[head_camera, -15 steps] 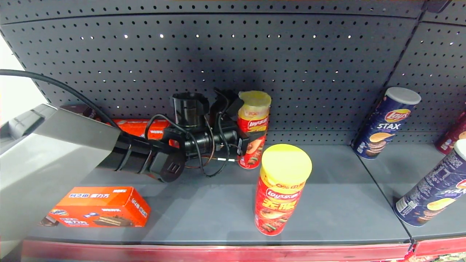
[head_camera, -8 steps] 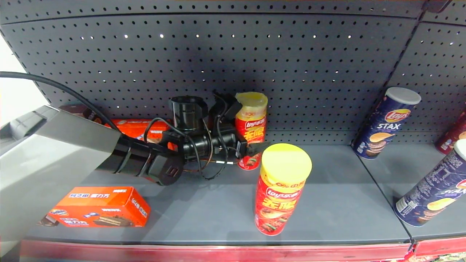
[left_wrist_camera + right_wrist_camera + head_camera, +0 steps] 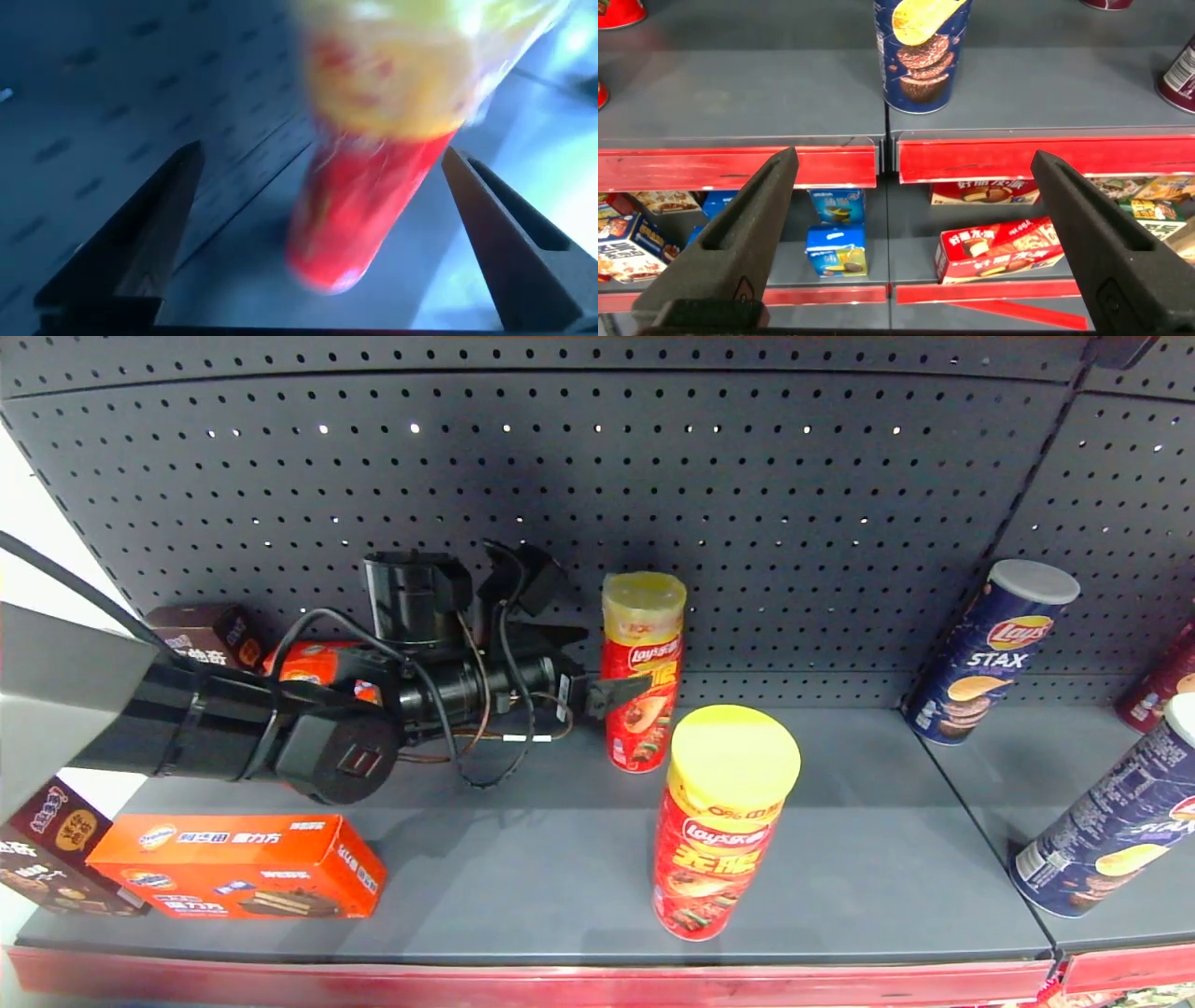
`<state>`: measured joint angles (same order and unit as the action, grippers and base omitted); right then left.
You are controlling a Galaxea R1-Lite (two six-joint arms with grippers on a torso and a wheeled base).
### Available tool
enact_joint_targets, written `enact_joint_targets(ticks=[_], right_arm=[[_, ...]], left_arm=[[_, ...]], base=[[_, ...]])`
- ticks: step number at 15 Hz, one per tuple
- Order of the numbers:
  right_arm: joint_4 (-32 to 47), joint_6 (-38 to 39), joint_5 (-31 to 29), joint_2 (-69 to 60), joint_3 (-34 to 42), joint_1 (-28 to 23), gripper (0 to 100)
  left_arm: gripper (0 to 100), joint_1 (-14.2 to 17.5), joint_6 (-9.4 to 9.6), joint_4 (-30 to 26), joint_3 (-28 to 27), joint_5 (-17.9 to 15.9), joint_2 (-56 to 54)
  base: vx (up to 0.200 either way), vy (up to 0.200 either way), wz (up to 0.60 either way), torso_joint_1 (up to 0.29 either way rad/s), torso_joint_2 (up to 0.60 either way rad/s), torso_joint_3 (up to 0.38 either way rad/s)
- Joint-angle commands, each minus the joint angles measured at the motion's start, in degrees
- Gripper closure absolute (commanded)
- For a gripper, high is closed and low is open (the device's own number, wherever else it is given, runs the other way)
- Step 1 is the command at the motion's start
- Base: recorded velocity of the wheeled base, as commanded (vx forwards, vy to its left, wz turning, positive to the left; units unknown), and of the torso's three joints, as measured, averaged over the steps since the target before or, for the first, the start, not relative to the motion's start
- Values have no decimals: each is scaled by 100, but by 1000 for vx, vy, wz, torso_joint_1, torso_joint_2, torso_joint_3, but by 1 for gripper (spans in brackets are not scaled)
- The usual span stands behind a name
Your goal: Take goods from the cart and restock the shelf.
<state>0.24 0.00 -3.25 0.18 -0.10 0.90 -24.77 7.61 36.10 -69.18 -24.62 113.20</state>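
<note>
Head view has the left end effector [image 3: 605, 665] reaching over the shelf [image 3: 523, 859] from the left, its jaws spread wide and gripping nothing. A red crisp can [image 3: 641, 672] stands upright just to its right, far back against the pegboard back [image 3: 747, 523]. From the left wrist view the can [image 3: 374, 177] sits between the open fingers [image 3: 149, 243] with a gap on each side, so this placement looks finished. The right end effector [image 3: 915, 163] hangs wide open and empty before the shelf's front edge, near a blue can [image 3: 920, 47]. A second red can [image 3: 724, 821] stands nearer the front and an orange box [image 3: 252, 877] lies at the near left. With much bare shelf between them, I judge restocking only partly done: the left arm has to pull clear, then fetch more goods from the cart.
</note>
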Motion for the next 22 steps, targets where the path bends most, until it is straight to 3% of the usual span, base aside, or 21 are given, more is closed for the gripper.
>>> enact_joint_targets(ticks=[1,3,6,9,11,22], right_arm=[[-7,0,0,8,1,-2,0],[2,0,9,8,1,-2,0],[2,0,0,8,1,-2,0],[2,0,0,8,1,-2,0],[2,0,0,8,1,-2,0],[2,0,0,8,1,-2,0]], left_arm=[[0,51,65,-164,221,177,-501],[0,69,338,-428,590,371,-879],[0,280,980,-525,1065,423,-1160],[0,297,1234,-525,1003,1214,-1160],[0,280,1410,-525,942,1276,-1151],[0,-116,1481,-516,89,1575,-211]], base=[[0,0,0,0,0,0],[0,0,0,0,0,0],[0,0,0,0,0,0],[0,0,0,0,0,0],[0,0,0,0,0,0],[0,0,0,0,0,0]])
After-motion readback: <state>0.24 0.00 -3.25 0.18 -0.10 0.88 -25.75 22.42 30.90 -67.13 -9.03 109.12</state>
